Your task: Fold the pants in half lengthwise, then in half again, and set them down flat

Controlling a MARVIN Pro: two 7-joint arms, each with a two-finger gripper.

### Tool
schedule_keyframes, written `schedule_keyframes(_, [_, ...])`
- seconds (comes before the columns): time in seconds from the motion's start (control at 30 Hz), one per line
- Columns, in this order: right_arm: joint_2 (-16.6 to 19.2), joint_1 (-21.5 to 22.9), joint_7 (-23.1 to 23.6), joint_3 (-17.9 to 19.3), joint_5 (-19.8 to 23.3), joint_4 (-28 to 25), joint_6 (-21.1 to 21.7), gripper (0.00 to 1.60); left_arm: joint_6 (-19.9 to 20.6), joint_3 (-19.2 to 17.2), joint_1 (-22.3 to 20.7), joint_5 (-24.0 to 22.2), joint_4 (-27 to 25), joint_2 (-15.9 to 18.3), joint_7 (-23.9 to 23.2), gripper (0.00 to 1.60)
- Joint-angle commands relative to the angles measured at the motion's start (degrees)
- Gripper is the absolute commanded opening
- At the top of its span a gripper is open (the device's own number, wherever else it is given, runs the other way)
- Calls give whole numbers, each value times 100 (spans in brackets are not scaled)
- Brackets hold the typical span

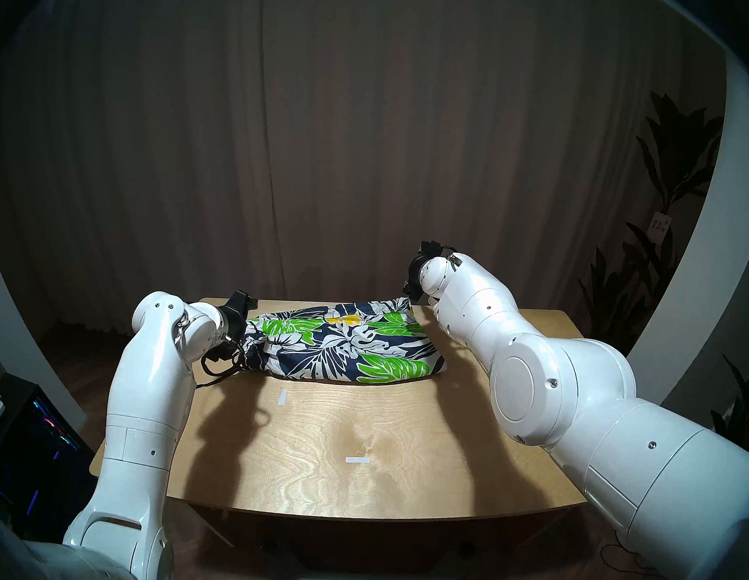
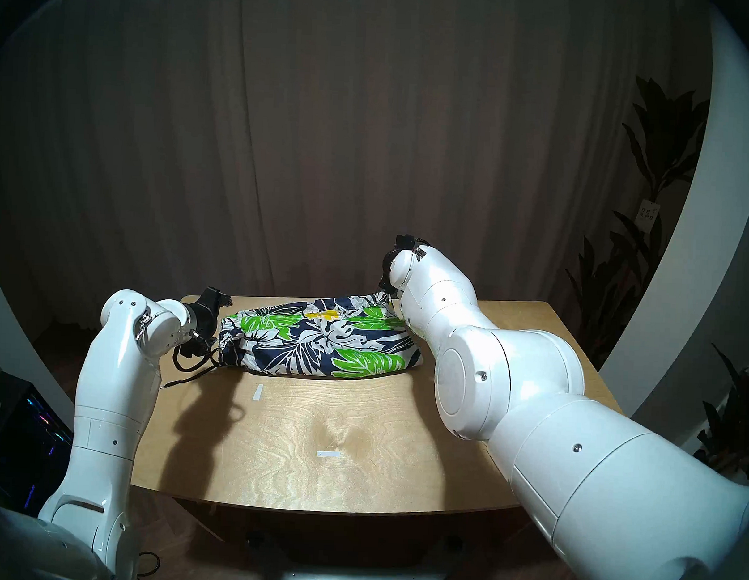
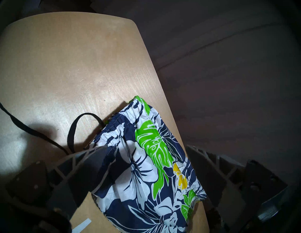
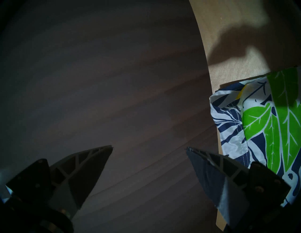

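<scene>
The folded floral shorts (image 1: 344, 346) lie flat at the worktop's (image 1: 357, 454) far edge, both grippers' fingers (image 3: 91, 161) (image 4: 91, 161) spread wide and empty at either end of them.

Head views frontal; wrist views close

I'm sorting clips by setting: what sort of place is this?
Probably a home-style room used as a robot test area: a wooden table with tape marks, a brown curtain behind it, and a potted plant at the right.
</scene>
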Motion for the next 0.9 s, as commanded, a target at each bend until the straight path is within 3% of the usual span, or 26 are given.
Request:
schedule_keyframes(0.0, [90, -84, -3, 13, 29, -94, 240, 160, 12, -115, 257, -63, -430, 9, -109, 160])
schedule_keyframes(0.47, [307, -232, 109, -44, -18, -218, 527, 160, 116, -301, 611, -239, -759, 5, -181, 160])
schedule_keyframes(0.87, [473, -449, 251, -439, -399, -279, 674, 160, 201, -417, 856, -380, -975, -4, -233, 160])
